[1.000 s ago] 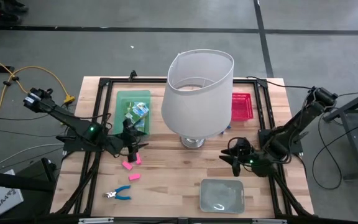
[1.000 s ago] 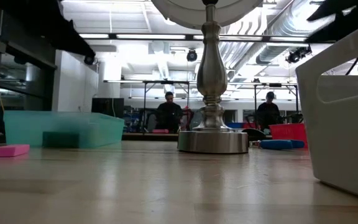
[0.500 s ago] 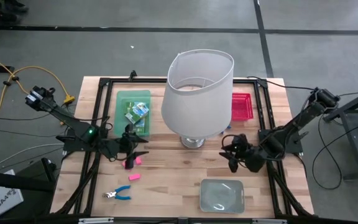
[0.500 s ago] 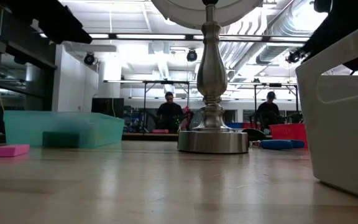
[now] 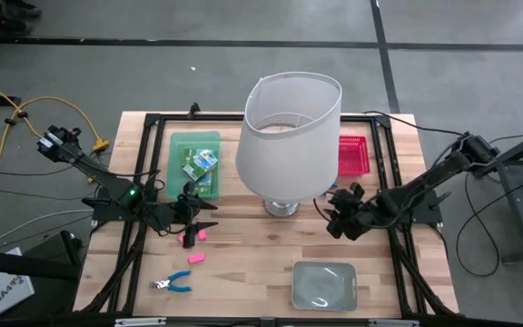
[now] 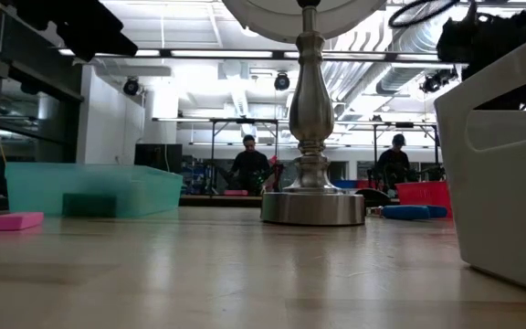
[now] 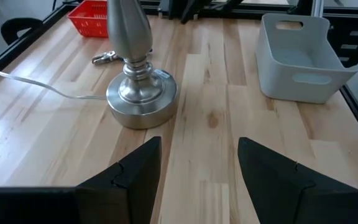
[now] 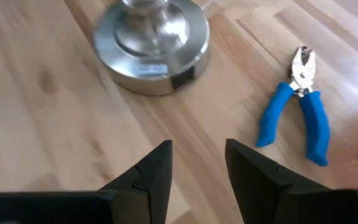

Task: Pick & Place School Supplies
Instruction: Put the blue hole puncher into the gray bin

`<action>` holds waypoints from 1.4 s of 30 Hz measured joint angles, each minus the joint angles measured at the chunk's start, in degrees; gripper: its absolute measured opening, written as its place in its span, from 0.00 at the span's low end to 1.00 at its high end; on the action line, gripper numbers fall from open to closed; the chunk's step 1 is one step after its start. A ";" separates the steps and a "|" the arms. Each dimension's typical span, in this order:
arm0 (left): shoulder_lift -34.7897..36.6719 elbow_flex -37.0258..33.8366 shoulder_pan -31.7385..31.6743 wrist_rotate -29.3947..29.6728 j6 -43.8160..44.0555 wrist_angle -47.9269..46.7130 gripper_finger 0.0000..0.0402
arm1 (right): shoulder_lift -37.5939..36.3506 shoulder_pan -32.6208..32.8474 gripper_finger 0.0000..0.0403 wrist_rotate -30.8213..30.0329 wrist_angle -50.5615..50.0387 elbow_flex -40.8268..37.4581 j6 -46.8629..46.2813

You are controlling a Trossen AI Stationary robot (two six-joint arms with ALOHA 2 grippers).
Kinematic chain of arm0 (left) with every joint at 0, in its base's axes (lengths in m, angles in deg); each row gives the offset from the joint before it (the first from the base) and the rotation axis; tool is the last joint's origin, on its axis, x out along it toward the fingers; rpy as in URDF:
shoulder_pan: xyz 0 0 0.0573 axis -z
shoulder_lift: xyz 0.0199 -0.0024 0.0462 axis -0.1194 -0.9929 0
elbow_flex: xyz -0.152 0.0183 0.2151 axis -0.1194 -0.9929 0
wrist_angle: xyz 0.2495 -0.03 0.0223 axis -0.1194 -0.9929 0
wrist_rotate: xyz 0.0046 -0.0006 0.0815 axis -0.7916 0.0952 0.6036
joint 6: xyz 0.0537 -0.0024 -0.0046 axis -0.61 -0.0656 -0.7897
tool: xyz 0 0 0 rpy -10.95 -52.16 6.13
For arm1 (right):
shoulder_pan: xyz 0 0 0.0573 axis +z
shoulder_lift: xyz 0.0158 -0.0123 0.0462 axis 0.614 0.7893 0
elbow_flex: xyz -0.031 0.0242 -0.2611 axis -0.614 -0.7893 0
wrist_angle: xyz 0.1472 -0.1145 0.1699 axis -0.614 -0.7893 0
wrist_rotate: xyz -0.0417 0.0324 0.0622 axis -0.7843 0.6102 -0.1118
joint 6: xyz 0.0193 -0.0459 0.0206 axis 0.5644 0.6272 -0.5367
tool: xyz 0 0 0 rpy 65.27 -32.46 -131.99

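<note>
A grey concrete floor surrounds the wooden table [image 5: 243, 272], and the low view looks across it into a workshop where two people sit far behind the lamp [image 5: 289, 136]. Since a second ago the right tool [image 5: 337, 214] has moved from about 5 o'clock of the lamp base up to roughly 3 o'clock, near the red tray [image 5: 353, 154]. The left tool [image 5: 200, 214] has stayed well above the table and now points toward the lamp. Both tools stand open and hold nothing. Blue-handled pliers [image 8: 300, 112] lie on the table just ahead of the right tool, beside the lamp base. A second blue-handled pair [image 5: 172, 282] lies at 7 o'clock of the lamp. Crayon boxes [image 5: 201, 163] sit in the green tray [image 5: 178, 145]; the clear tray [image 5: 324, 284] is at 6 o'clock.
</note>
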 joint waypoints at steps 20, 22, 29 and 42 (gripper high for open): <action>0.00 0.00 0.00 0.09 -0.02 -0.01 0.51 | 13.99 -1.95 0.35 -10.57 10.99 -7.77 -1.62; 0.00 0.00 0.00 0.09 -0.02 -0.02 0.51 | 13.94 -1.98 0.35 -11.47 14.04 -9.52 -1.43; 0.00 0.00 0.00 0.09 -0.04 0.02 0.51 | 13.94 -2.13 0.35 -13.49 21.69 -14.44 -1.82; 0.00 0.00 -0.01 0.09 -0.04 0.22 0.51 | 13.94 -5.74 0.35 -13.48 27.20 -17.42 -0.31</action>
